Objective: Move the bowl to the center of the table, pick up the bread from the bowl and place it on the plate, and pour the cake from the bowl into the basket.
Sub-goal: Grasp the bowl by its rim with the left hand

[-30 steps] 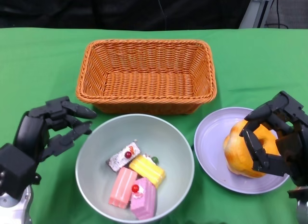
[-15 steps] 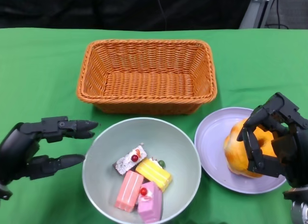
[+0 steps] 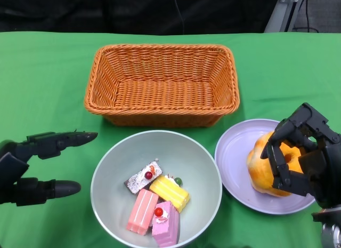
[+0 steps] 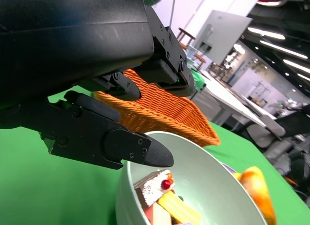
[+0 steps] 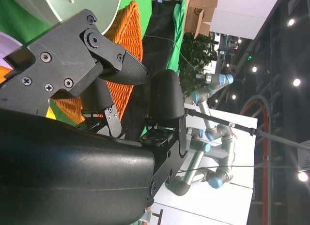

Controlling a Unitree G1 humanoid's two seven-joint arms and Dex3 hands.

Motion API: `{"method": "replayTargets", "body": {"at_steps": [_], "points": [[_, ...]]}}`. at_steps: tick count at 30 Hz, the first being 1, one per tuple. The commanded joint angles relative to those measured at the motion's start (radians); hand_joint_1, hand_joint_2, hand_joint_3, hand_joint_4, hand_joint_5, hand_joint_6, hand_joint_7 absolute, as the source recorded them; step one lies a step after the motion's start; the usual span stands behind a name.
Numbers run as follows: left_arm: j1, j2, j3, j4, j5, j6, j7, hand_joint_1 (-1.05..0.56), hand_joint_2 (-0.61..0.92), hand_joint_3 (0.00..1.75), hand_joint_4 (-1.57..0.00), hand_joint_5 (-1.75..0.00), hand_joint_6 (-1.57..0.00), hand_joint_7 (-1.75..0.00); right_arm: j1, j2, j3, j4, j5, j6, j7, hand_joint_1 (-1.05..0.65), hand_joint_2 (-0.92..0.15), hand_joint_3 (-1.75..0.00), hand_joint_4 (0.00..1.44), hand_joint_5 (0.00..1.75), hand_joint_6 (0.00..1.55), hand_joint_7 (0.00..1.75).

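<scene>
The pale green bowl (image 3: 181, 154) sits at the near middle of the table with several cake slices (image 3: 157, 202) in it. My left hand (image 3: 32, 168) is to its left, thumb and fingers spread apart, holding nothing and clear of the rim. In the left wrist view its fingers (image 4: 121, 142) point at the bowl (image 4: 213, 172). The golden bread (image 3: 261, 165) rests on the lilac plate (image 3: 234, 149) at the right, and my right hand (image 3: 303, 157) hovers above it, holding nothing. The orange wicker basket (image 3: 161, 82) stands behind the bowl with nothing in it.
A green cloth (image 3: 42, 88) covers the table. The basket's near wall is close to the bowl's far rim, and the plate almost touches the bowl's right side. Dark floor and equipment lie beyond the far edge.
My left hand has drawn back to the left, its fingers now level and away from the bowl. The bowl has slid slightly right. The right hand stays above the bread.
</scene>
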State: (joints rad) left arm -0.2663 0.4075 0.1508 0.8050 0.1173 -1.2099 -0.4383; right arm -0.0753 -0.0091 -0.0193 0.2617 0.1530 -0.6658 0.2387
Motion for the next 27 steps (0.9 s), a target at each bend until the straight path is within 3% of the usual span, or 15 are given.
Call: {"method": "replayTargets", "body": {"at_steps": [1,5,9,12,27], "points": [[0.003,0.035,-0.011,0.009,0.066,-0.026,0.069,-0.48,0.92,0.13,-0.53,-0.02,-0.57,-0.01,-0.003,-0.015,-0.010,-0.001,-0.004,-0.011,0.004,-0.16,-0.49,-1.16,0.65,1.75,0.47,1.69],[0.003,0.048,-0.028,0.015,0.103,-0.034,0.123,-0.49,0.92,0.13,-0.53,-0.02,-0.57,-0.01,-0.003,-0.014,-0.011,-0.002,-0.007,-0.009,0.004,-0.17,-0.49,-1.16,0.65,1.75,0.47,1.68],[-0.015,0.118,-0.009,0.020,0.302,-0.229,0.189,-0.57,0.89,0.04,-0.48,0.00,-0.55,0.00,-0.009,-0.003,-0.014,0.010,-0.014,-0.010,-0.009,-0.18,-0.51,-1.13,0.65,1.75,0.47,1.68],[-0.026,0.129,0.005,0.035,0.382,-0.279,0.250,-0.59,0.89,0.03,-0.46,0.00,-0.54,0.00,-0.010,-0.001,-0.013,0.010,-0.010,-0.004,-0.011,-0.18,-0.52,-1.13,0.65,1.75,0.47,1.67],[-0.066,0.173,0.070,0.008,0.698,-0.403,0.481,-0.59,0.91,0.01,-0.48,-0.01,-0.53,0.00,-0.007,0.020,-0.017,-0.010,0.004,0.045,-0.034,-0.13,-0.50,-1.19,0.65,1.75,0.49,1.63]]}}
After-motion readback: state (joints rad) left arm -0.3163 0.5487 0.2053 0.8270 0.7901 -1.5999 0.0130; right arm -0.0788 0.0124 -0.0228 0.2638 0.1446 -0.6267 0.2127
